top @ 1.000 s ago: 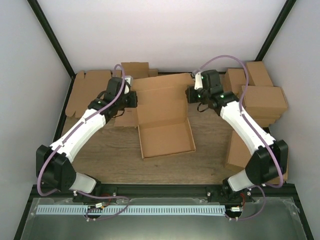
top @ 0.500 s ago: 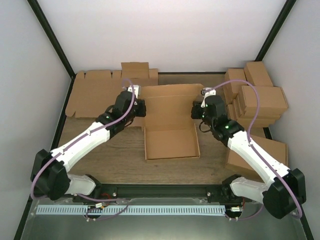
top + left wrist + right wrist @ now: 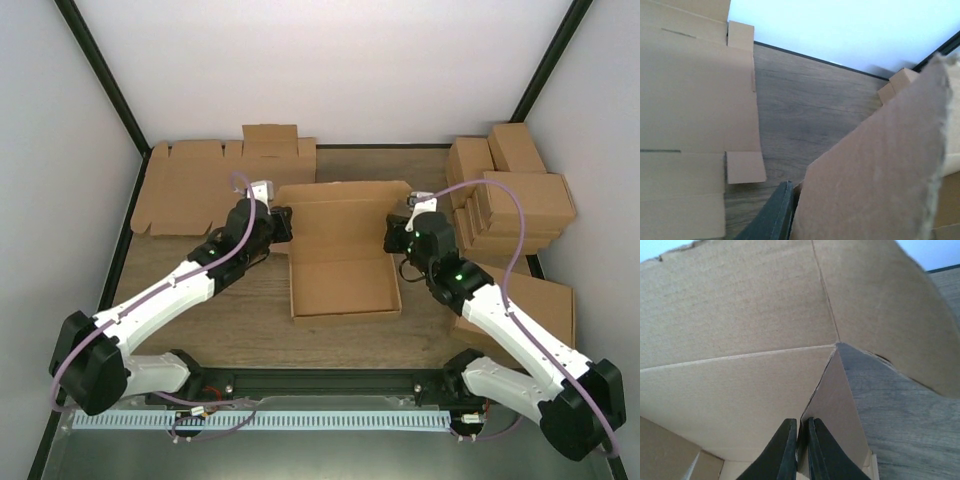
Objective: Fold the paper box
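Bright even light; soft shadows; wrist close-ups blurred.

One paper box [image 3: 342, 285] lay open on the single worktop [image 3: 230, 315]. Two arms reached to it, each with one end effector: the left end effector [image 3: 283, 222] and the right end effector [image 3: 397, 232]. The wrist views showed two dark fingers [image 3: 782, 450] on the right and only one finger [image 3: 770, 215] on the left. At far left was one bundle of flat cardboard sheets [image 3: 190, 190], its layers uncountable. At right stood at least four stacked cartons [image 3: 528, 200], plus one larger carton [image 3: 545, 295].
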Controlling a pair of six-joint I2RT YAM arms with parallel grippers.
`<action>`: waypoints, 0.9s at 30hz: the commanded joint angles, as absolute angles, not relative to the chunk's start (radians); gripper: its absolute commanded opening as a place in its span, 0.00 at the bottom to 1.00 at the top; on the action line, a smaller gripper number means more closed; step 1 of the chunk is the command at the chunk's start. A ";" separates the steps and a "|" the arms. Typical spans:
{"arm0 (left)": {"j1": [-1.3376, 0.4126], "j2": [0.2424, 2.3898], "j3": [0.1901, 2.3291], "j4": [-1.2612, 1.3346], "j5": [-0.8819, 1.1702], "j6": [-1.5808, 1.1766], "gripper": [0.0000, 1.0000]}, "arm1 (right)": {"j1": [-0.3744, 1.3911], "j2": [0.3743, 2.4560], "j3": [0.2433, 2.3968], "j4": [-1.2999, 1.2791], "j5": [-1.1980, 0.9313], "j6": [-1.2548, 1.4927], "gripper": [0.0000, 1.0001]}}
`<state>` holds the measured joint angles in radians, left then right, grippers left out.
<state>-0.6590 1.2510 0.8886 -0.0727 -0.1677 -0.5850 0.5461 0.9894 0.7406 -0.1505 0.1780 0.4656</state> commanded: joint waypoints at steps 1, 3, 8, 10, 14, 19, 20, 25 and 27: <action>-0.737 1.281 0.939 -0.074 -0.150 -0.679 0.14 | 0.576 0.979 0.726 -0.265 0.114 0.469 0.09; -0.789 1.289 0.952 -0.086 -0.227 -0.681 0.14 | 0.575 0.966 0.725 -0.285 0.121 0.468 0.10; -0.879 1.291 0.913 -0.081 -0.354 -0.718 0.10 | 0.575 0.932 0.703 -0.341 0.115 0.483 0.11; -0.895 1.286 0.879 -0.074 -0.366 -0.732 0.10 | 0.575 0.914 0.697 -0.362 0.100 0.490 0.12; -0.902 1.279 0.845 -0.091 -0.360 -0.743 0.10 | 0.575 0.872 0.692 -0.407 0.092 0.496 0.14; -0.915 1.248 0.838 -0.138 -0.325 -0.723 0.31 | 0.576 0.860 0.695 -0.454 0.093 0.495 0.15; -0.918 1.238 0.837 -0.156 -0.323 -0.717 0.40 | 0.576 0.862 0.693 -0.464 0.098 0.494 0.15; -0.924 1.099 0.834 -0.297 -0.301 -0.703 0.82 | 0.576 0.864 0.679 -0.468 0.091 0.508 0.15; -0.924 1.034 0.847 -0.381 -0.305 -0.690 0.88 | 0.575 0.866 0.677 -0.469 0.095 0.514 0.15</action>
<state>-0.9192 1.1542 0.8356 -0.2432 -0.3248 -0.7139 0.5617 0.8696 0.6827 -0.4545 0.1165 0.4923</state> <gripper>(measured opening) 0.836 0.152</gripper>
